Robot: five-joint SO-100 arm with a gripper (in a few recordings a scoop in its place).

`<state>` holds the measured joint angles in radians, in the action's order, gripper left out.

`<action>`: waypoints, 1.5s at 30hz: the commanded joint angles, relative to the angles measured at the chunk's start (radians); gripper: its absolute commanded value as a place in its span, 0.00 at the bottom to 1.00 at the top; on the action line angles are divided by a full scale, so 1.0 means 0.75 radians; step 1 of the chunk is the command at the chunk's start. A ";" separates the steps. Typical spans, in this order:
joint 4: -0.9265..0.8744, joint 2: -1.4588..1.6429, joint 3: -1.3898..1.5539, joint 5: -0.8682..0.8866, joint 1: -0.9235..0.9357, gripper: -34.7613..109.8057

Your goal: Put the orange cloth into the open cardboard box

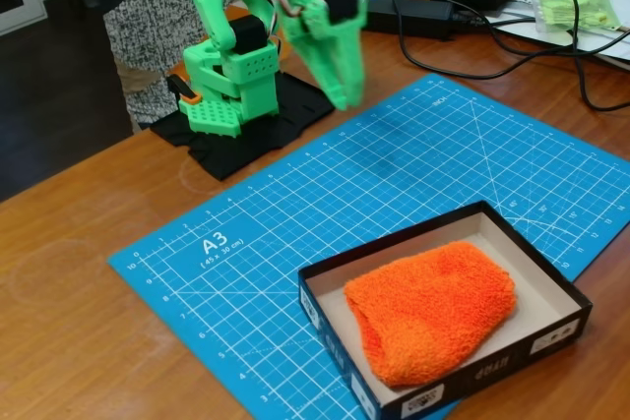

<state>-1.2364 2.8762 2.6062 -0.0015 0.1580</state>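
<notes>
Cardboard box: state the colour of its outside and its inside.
The cardboard box is black outside with small white labels, off-white inside; the fixed view shows it.

Illumination is bright, even and diffuse, with no hard-edged shadows. The wooden table (89, 243) carries a soft pale sheen toward 9 o'clock. The green arm (295, 17) at 12 o'clock is motion-blurred, its edges smeared. The orange cloth (430, 310) at 5 o'clock is saturated but retains texture. A soft shadow lies inside the box (345, 277) along its wall at 7 o'clock. The floor at 10 o'clock is dim.
</notes>
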 commanded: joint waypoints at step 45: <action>0.112 0.657 0.607 0.018 0.004 0.24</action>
<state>-1.1490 3.3579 3.0618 -0.0046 0.1503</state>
